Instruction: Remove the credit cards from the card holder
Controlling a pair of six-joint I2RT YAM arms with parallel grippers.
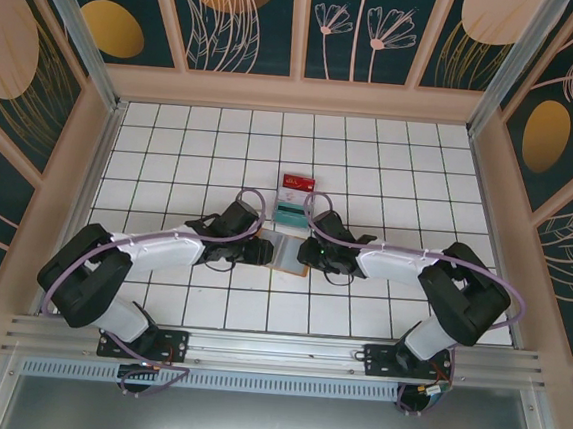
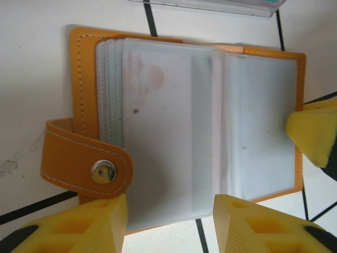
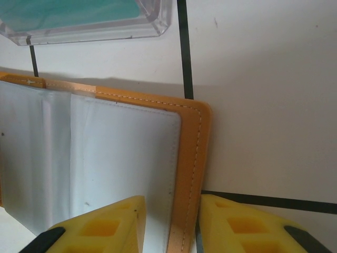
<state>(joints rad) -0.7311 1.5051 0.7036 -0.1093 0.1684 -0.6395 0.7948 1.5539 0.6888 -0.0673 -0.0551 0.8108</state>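
The card holder (image 1: 286,247) lies open on the white tiles between my two grippers. It is orange-tan with frosted clear sleeves (image 2: 174,126) and a snap tab (image 2: 87,166) on its left. The sleeves look empty. My left gripper (image 2: 169,221) is open, its yellow fingers standing apart on either side of the sleeves' near edge. My right gripper (image 3: 171,211) is part open around the holder's right cover edge (image 3: 190,158), one finger inside and one outside. A teal card (image 1: 291,214) in a clear case and a red card (image 1: 297,184) lie just beyond the holder.
The tiled floor is walled in by a wooden frame (image 1: 297,95) on three sides, with a metal rail (image 1: 275,349) at the near edge. Black grout lines cross the tiles. The teal card's clear case (image 3: 79,18) lies close to the holder's far edge.
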